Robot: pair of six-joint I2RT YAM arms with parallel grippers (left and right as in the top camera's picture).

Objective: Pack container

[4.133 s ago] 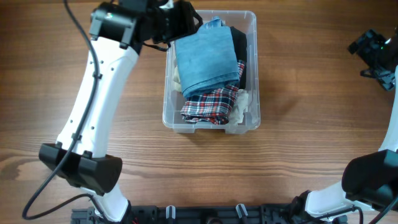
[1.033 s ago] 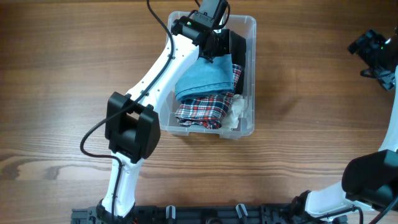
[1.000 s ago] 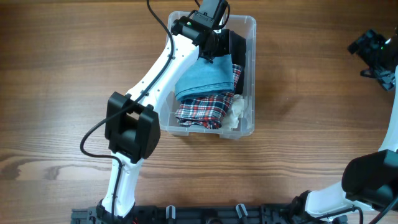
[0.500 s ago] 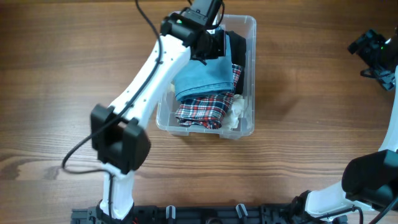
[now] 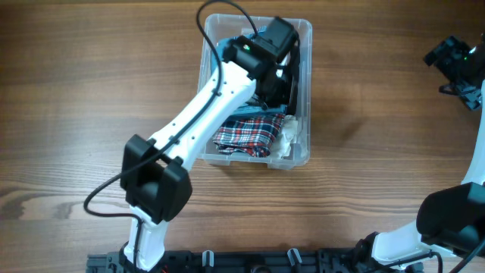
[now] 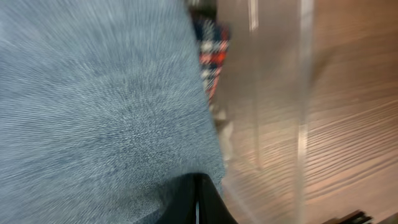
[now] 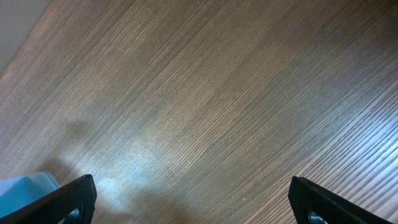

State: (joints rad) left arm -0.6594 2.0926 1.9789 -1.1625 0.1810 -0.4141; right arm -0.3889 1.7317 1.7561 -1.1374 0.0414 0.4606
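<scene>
Overhead shows one container [image 5: 308,98], a clear plastic bin, standing in the upper middle of the frame on the tabletop [image 5: 76,91]. Two white-and-black arms are in view. The left one reaches from the bottom edge up into the bin, and the right one sits at the right edge, well apart from it.

Four cloth items can be counted inside:
- a blue denim piece [image 6: 93,112], mostly hidden under the left arm from above;
- a red plaid garment [image 5: 246,136] at the bin's lower end;
- a crumpled white cloth [image 5: 291,136] in the lower right corner, just beside the plaid;
- a dark garment [image 5: 296,91] along the right wall.

In the blurred left wrist view, the left pincer [image 6: 198,200] has its fingers pressed together and lies against the denim. Whether any cloth is caught between them cannot be told. The clear wall rises to the right of it.

The right pincer [image 7: 193,202] is spread wide and holds nothing, with bare wood below it.

The tabletop is brown wood with a fine straight grain. A black rail [image 5: 250,262] runs along the bottom edge of the overhead frame. Of the room, only a pale strip [image 7: 12,18] shows, in the upper left corner of the right wrist view.
</scene>
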